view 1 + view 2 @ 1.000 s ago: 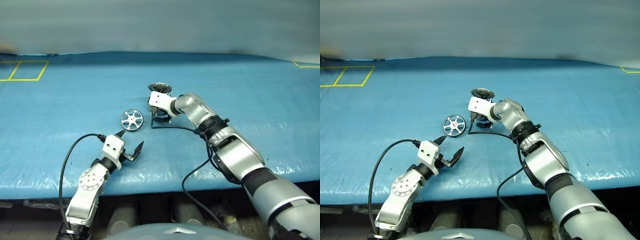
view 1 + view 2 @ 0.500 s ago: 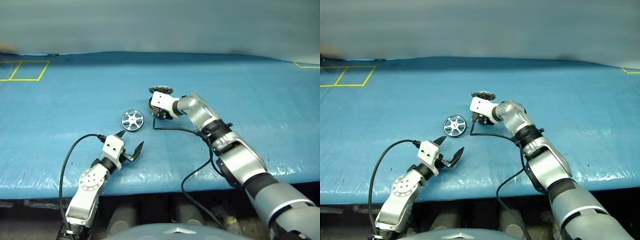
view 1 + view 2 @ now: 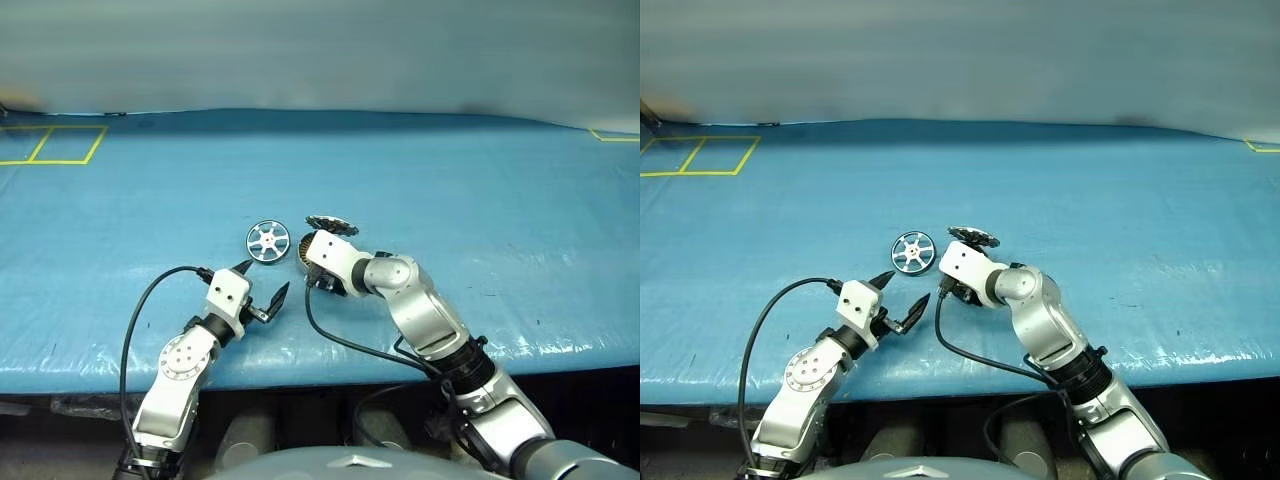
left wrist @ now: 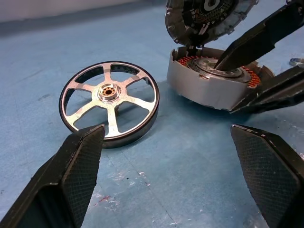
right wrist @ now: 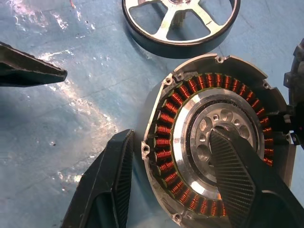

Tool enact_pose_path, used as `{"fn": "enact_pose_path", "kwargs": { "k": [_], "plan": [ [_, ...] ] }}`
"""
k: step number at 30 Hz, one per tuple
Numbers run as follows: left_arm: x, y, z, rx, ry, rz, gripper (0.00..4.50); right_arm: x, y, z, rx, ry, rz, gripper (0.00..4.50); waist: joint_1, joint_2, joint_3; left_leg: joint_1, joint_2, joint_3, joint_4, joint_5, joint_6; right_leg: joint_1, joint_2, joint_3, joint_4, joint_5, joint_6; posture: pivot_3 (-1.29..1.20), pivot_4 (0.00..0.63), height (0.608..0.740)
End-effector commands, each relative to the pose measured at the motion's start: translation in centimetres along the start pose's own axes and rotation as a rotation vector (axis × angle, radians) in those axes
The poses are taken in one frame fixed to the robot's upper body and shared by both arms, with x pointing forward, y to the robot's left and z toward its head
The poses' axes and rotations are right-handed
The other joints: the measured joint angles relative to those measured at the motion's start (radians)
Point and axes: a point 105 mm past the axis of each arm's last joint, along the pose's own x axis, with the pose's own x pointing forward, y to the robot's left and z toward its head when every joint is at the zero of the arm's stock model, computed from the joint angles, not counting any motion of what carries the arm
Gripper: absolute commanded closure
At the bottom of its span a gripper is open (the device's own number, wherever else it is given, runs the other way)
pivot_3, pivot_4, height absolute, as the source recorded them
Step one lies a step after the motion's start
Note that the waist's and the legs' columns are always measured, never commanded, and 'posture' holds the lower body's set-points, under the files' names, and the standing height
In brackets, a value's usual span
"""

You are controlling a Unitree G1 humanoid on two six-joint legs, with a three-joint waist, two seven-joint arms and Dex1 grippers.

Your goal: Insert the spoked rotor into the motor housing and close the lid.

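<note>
While the spoked rotor (image 4: 109,102) lay tilted on the blue desk (image 3: 480,200), the right gripper's fingers (image 5: 237,180) pinched the silver motor housing (image 4: 209,85) wall, copper windings showing, toothed lid (image 4: 209,19) hinged upright; left gripper (image 3: 262,282) gaped wide, empty.

Right end effector (image 5: 173,178) straddles motor housing (image 5: 213,147) wall.

Blue tabletop (image 3: 520,220) — yellow tape squares (image 3: 50,145) far left, another mark (image 3: 612,133) far right.
</note>
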Motion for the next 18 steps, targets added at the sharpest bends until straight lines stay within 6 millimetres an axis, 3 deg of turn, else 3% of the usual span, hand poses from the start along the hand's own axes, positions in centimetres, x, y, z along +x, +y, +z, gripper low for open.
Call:
{"fn": "enact_pose_path", "kwargs": {
  "k": [1,5,12,18],
  "plan": [
    [0.2,-0.2,0.6,0.006,-0.022,-0.011,0.0,0.5,2.5,-2.2,0.072,0.091,0.076,2.4,0.0,0.0,0.0,0.0,0.0,0.0,0.0,0.0,0.0,0.0,0.0,0.0,0.0,0.0,0.0,0.0,0.15,0.74],
    [0.2,-0.1,0.6,0.007,-0.018,-0.01,0.0,0.3,2.5,-1.7,0.091,0.074,0.055,2.4,0.0,-0.001,0.0,0.0,0.0,-0.001,0.0,0.0,0.0,0.0,0.0,-0.002,-0.001,0.0,0.001,0.0,0.15,0.74],
    [0.2,-0.1,0.6,0.006,-0.018,-0.011,0.0,-0.9,2.0,-0.1,0.084,0.021,-0.043,0.14,0.002,0.0,0.001,-0.002,0.0,-0.003,0.0,0.0,0.0,0.0,0.0,-0.005,-0.001,0.002,0.004,0.0,0.15,0.74],
    [0.3,0.0,0.5,0.005,-0.016,-0.021,0.0,-3.4,2.6,2.5,0.13,-0.078,-0.08,0.14,0.001,0.0,0.003,-0.006,-0.001,-0.005,0.0,0.0,0.0,-0.001,0.0,-0.006,-0.002,0.003,0.005,0.0,0.15,0.74]
  ]
}}
